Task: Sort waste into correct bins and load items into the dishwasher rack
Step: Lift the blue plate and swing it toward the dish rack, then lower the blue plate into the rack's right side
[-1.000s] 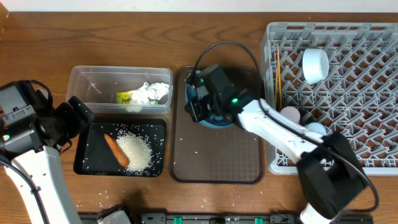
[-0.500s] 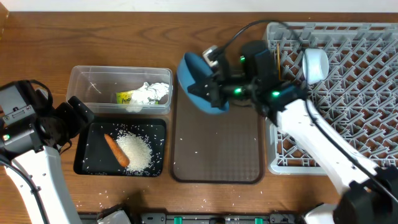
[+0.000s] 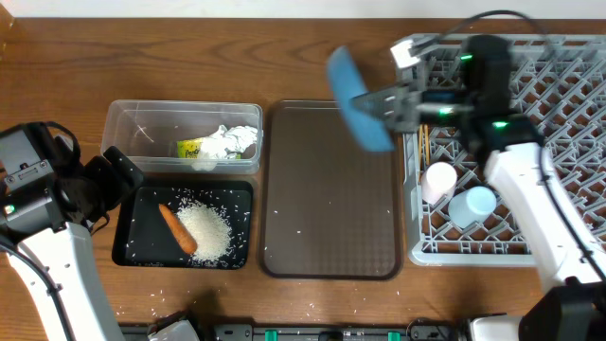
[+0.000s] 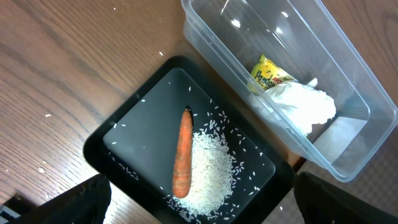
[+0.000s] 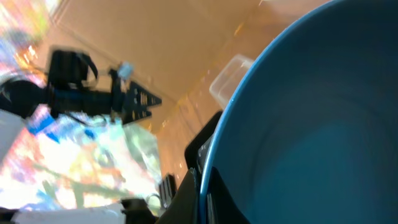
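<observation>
- Above the far right corner of the brown serving tray [image 3: 327,218], the right tool [image 3: 390,106] is clamped tight on the rim of the dark blue plate [image 3: 356,93], which it holds in the air.
- The plate is tilted steeply on edge, just left of the dishwasher rack [image 3: 568,142] and clear of the tray beneath it.
- Inside the rack's left side lie the two wooden chopsticks [image 3: 423,142], with the pale pink cup [image 3: 438,180] and the light blue cup [image 3: 473,205] nearer the front.
- At the left edge of the tabletop [image 3: 57,66], the left tool [image 3: 119,171] hangs with its jaws spread wide, holding nothing, just beside the black tray [image 3: 142,204].
- That tray holds the white rice [image 4: 208,168] and the orange bit [image 4: 182,162], which lies against the pile.
- Behind it, the clear tub [image 3: 123,118] contains the crumpled tissue [image 4: 298,106] and the snack wrapper [image 4: 268,76], touching each other.
- A few grains [image 3: 180,301] lie loose on the tabletop in front of the black tray.
</observation>
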`<state>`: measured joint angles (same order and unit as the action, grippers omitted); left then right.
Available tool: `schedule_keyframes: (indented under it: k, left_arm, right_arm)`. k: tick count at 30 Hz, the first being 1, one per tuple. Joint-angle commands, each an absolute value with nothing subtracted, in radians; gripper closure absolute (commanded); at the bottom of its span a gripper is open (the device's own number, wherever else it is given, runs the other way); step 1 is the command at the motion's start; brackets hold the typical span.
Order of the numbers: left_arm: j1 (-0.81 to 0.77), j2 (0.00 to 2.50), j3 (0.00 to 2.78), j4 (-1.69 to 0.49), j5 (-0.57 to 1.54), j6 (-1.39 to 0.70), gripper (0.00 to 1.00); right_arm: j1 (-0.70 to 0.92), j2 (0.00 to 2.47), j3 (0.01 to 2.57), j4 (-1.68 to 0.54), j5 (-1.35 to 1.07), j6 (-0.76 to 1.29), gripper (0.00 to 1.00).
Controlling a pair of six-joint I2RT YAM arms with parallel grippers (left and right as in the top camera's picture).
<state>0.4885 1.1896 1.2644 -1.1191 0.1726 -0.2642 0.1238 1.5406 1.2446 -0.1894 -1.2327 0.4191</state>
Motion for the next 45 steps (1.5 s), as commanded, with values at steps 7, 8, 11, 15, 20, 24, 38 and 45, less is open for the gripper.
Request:
schedule_keyframes:
  k: [7,8,11,15,20,24,38,45]
  left_arm:
    - [0.493,1.195,1.264,-1.121,0.158,-0.255,0.04]
    - [0.493,1.195,1.264,-1.121,0.158,-0.255,0.04]
    - [0.493,1.195,1.264,-1.121,0.158,-0.255,0.04]
    - [0.493,1.195,1.264,-1.121,0.158,-0.255,0.04]
    - [0.493,1.195,1.264,-1.121,0.158,-0.255,0.04]
    - [0.493,1.195,1.264,-1.121,0.158,-0.255,0.04]
    - [0.493,1.195,1.264,-1.121,0.158,-0.255,0.04]
    - [0.493,1.195,1.264,-1.121,0.158,-0.255,0.04]
  right_arm:
    - [-0.274,1.486,1.243,-0.102,-1.491,0.557,0.99]
    - [-0.309,1.486,1.243,-0.102,-1.497,0.557,0.99]
    - [-0.407,1.486,1.243,-0.109,-1.496,0.556,0.99]
    - [-0.508,1.486,1.243,-0.109,-1.493,0.554,0.99]
    - [-0.604,1.487,1.241,-0.131,-1.493,0.517,0.99]
    - [-0.647,1.489,1.241,-0.215,-1.493,0.436,0.99]
    - [-0.740,1.512,1.232,-0.311,-1.483,0.317,0.99]
    - [-0.746,1.586,1.197,-0.310,-1.515,0.316,0.99]
